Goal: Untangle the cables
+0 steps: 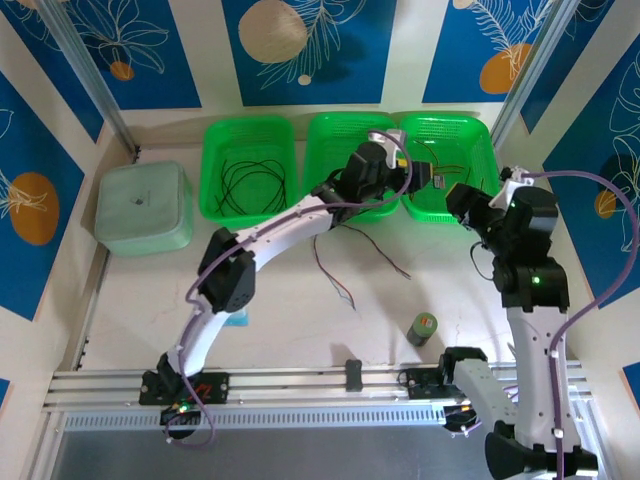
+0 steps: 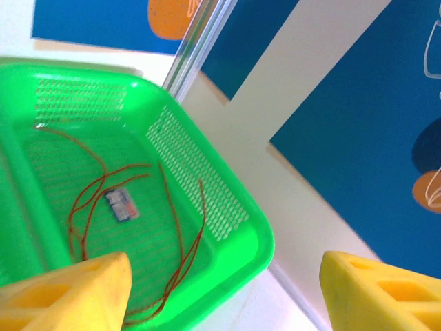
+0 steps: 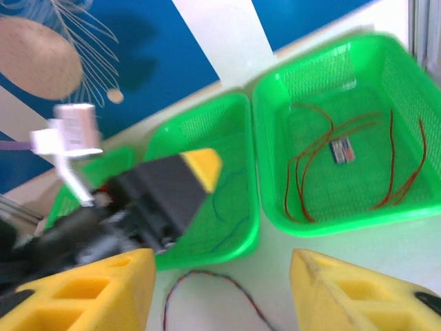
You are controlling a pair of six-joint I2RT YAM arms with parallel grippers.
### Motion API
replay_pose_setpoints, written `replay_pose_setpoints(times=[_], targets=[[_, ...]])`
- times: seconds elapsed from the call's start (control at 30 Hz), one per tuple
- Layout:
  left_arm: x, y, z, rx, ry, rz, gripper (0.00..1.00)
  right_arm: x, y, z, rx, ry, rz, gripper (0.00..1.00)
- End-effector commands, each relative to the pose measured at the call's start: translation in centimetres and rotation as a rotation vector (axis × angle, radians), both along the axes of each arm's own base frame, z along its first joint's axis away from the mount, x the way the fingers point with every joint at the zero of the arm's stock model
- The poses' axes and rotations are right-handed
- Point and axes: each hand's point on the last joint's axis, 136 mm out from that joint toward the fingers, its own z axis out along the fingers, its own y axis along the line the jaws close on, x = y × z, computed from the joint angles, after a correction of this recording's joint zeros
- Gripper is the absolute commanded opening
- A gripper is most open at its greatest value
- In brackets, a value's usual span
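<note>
Orange-brown cables (image 2: 176,227) lie looped in the right green basket (image 2: 241,227), around a small label (image 2: 122,205); in the right wrist view the same cables (image 3: 310,162) are in that basket (image 3: 269,138). A thin blue cable (image 3: 231,186) lies in the middle basket (image 3: 251,227). Black cables (image 1: 252,183) sit in the left basket (image 1: 215,150). A red-and-blue twisted cable (image 1: 345,255) trails over the table just in front of the baskets, also in the right wrist view (image 3: 207,286). My left gripper (image 2: 224,269) hovers open over the right basket's corner, holding nothing. My right gripper (image 3: 222,269) is open above the right basket's front edge.
A pale green lidded box (image 1: 145,207) stands at the left. A small green-grey cylinder (image 1: 423,327) stands on the table near the right arm's base. A metal rail (image 1: 300,385) runs along the near edge. The left gripper's finger (image 3: 179,183) reaches over the right basket.
</note>
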Motion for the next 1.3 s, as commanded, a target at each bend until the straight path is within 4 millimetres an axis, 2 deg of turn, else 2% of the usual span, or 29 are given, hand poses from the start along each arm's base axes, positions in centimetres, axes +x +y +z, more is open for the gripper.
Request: replay_pose_setpoints(times=[0.0,0.17,0.3,0.4,0.53,0.7,0.8,0.9,1.07,1.27], targets=[[-0.4,4.5,0.7,0.053,-0.003,0.027,0.72,-0.2,1.8,-5.2,0.026,0.172,0.067,0.47],[-3.2,11.8,-2.6,0.137,0.109,0.07,0.7,-0.6,5.9,-11.8,-0.141,0.364,0.206,0.41],[-6.2,17.6,-6.2,0.222,0.213,0.123,0.7,-2.2,10.8,-16.8,-0.211,0.467,0.392,0.39],[-7.7,21.5,-9.0,0.243,0.285,0.186,0.7,-3.0,14.2,-19.2,-0.202,0.488,0.523,0.34],[-9.4,25.0,-11.5,0.255,0.355,0.254,0.69,-3.0,16.4,-21.8,-0.27,0.551,0.607,0.31],[-11.4,27.1,-13.8,0.298,0.4,0.28,0.68,-4.3,18.9,-24.8,-0.35,0.622,0.737,0.3],[-12.4,28.1,-15.0,0.328,0.427,0.288,0.67,-4.5,19.2,-26.3,-0.387,0.653,0.752,0.29],[-13.2,28.4,-15.9,0.327,0.459,0.289,0.66,-4.2,20.0,-27.1,-0.392,0.673,0.766,0.26],[-14.0,28.9,-16.9,0.321,0.495,0.294,0.66,-5.1,21.7,-28.0,-0.43,0.708,0.83,0.25],[-14.5,29.6,-17.3,0.322,0.495,0.308,0.67,-6.4,21.9,-29.8,-0.479,0.792,0.839,0.26]])
